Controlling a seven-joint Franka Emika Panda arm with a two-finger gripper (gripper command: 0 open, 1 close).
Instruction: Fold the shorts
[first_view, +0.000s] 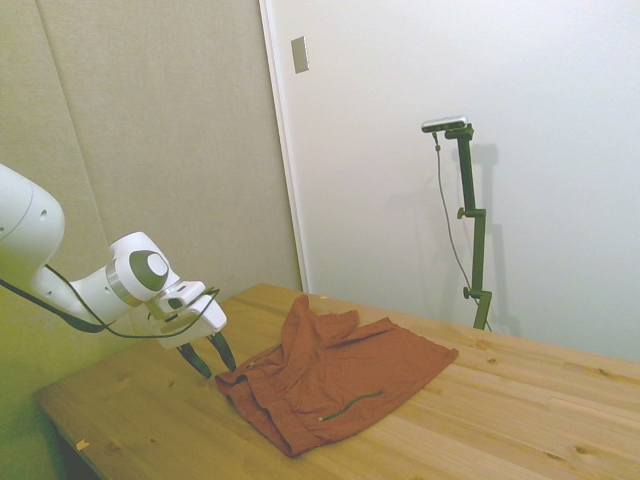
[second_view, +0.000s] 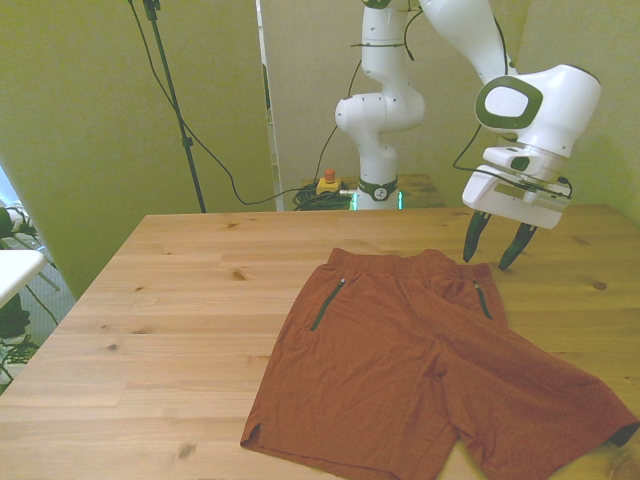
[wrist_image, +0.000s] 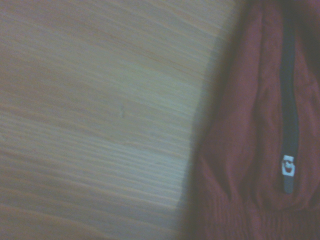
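the shorts (second_view: 420, 370) lie spread on the wooden bench (second_view: 170, 330), rust-orange, waistband toward the robot's base and both legs reaching toward the bottom and right edges of the front view. relative to the shorts, everything else sits around them: a dark zippered pocket slit (second_view: 327, 303) runs near the waistband on the front view's left side of the shorts, and a second slit (second_view: 483, 299) near the waistband on the front view's right side. in the side view the shorts (first_view: 335, 378) look rumpled, with a fold of cloth standing up at the end nearest the arm. in the wrist view the shorts (wrist_image: 250, 150) fill one side, blurred, with a dark zipper line (wrist_image: 288, 100) ending at a small pale pull tab (wrist_image: 287, 165), and bare bench wood (wrist_image: 100, 125) beside the cloth.

the fingers (second_view: 496, 244) hang just above the waistband corner on the front view's right, pointing down, spread apart with nothing between them. whether the tips touch the cloth cannot be told.
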